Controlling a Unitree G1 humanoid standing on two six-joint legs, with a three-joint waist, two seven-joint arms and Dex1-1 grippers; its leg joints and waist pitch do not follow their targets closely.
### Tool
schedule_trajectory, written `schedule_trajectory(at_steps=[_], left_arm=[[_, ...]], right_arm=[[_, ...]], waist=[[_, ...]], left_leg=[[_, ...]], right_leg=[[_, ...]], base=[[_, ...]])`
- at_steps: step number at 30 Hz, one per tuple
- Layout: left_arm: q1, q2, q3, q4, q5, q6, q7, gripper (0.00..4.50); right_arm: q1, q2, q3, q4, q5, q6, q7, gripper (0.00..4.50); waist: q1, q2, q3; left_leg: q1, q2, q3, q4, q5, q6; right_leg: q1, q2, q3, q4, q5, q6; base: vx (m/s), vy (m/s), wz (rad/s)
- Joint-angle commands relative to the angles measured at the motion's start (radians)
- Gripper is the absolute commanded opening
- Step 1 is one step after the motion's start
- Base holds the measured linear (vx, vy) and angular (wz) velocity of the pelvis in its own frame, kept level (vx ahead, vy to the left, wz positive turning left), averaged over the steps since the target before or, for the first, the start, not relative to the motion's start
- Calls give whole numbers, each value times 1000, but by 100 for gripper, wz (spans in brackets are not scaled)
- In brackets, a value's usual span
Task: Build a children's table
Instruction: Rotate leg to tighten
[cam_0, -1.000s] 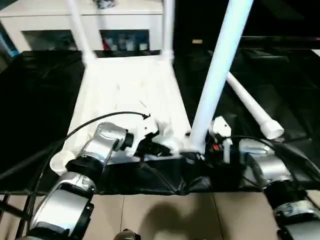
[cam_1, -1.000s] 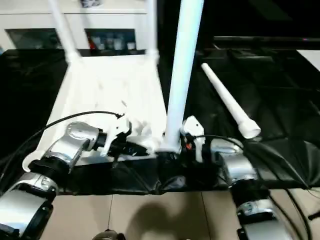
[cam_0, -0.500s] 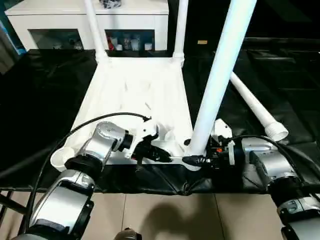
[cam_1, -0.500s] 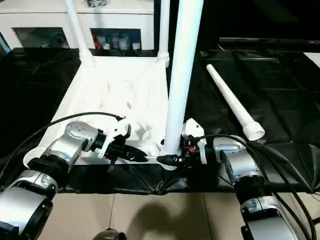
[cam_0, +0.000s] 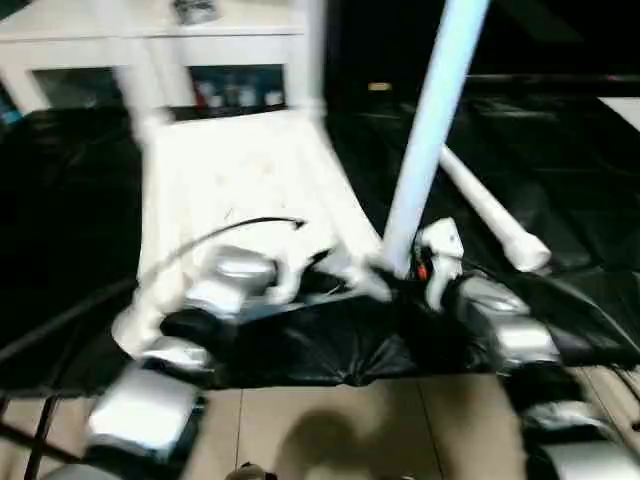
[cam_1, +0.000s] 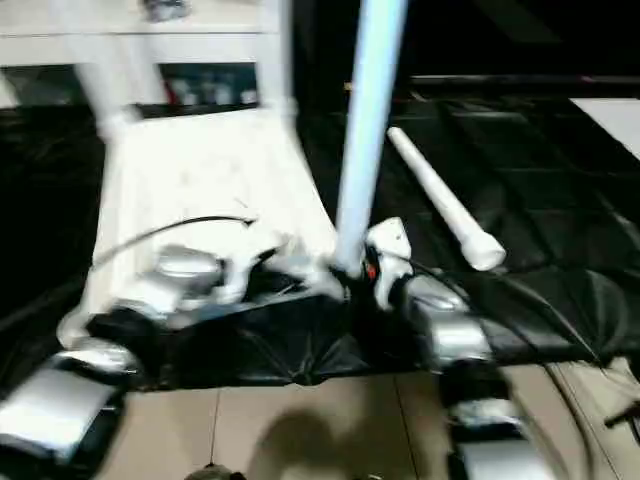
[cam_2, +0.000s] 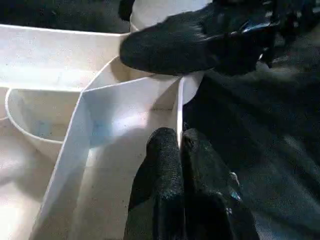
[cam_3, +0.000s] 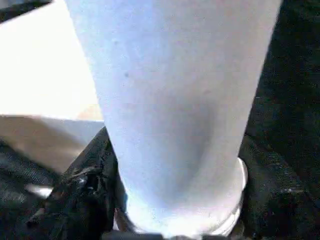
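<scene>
Nearest, the left end effector (cam_2: 181, 145), fingers pressed together, touches the near rim of the upturned children's table (cam_0: 240, 170) on the black surface (cam_0: 70, 200). The right end effector (cam_0: 395, 272) seems to clasp the standing leg (cam_0: 430, 130) at its base. A loose leg (cam_0: 490, 215) lies beyond.

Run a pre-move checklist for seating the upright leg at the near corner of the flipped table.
1. Upright white tubular leg standing in the near corner socket: ok.
2. Fully seated: cannot tell.
3. Right tool around the leg's base: ok; grip cannot tell.
4. Left tool shut on the white ribbed tabletop's edge wall: ok.
5. Two far legs upright: ok.
6. Fourth white leg lying loose on the black cloth: ok.
</scene>
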Motion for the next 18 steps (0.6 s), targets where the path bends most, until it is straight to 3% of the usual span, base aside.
schedule_trajectory(at_steps=[1,3,4,6,11,18], left_arm=[[-4,-73,21,-50,-36,-19,58,0],[-1,-76,19,-52,-35,-20,60,0],[0,-77,18,-54,-35,-20,61,0],[9,-80,10,-69,-34,-25,57,0],[25,-44,-4,-89,-40,-44,-8,0],[54,23,-25,-131,-73,-87,-214,0]], right_arm=[[12,72,8,34,-13,-1,-78,274],[13,77,7,33,-14,-7,-88,274],[13,80,6,32,-15,-10,-93,330],[10,92,2,32,-7,-28,-104,344],[8,54,25,9,-4,-35,5,387],[51,-49,116,-81,24,18,330,387]], waist=[[0,-19,-64],[1,-17,-68],[0,-16,-67],[0,-16,-67],[0,-15,-66],[10,-15,-65]], left_leg=[[16,36,-23,-72,-266,34],[14,36,-23,-72,-242,43],[14,38,-22,-72,-236,49],[13,38,-21,-72,-234,55],[13,36,-21,-73,-245,62],[11,42,-19,-72,-240,80]], right_leg=[[43,-70,47,-90,-381,-182],[45,-67,48,-84,-335,-187],[44,-65,48,-82,-304,-196],[46,-66,49,-79,-282,-205],[48,-65,48,-82,-299,-203],[50,-63,47,-77,-286,-212]], base=[[0,0,0],[0,0,0],[0,0,0],[0,0,0],[0,0,0],[0,0,0]])
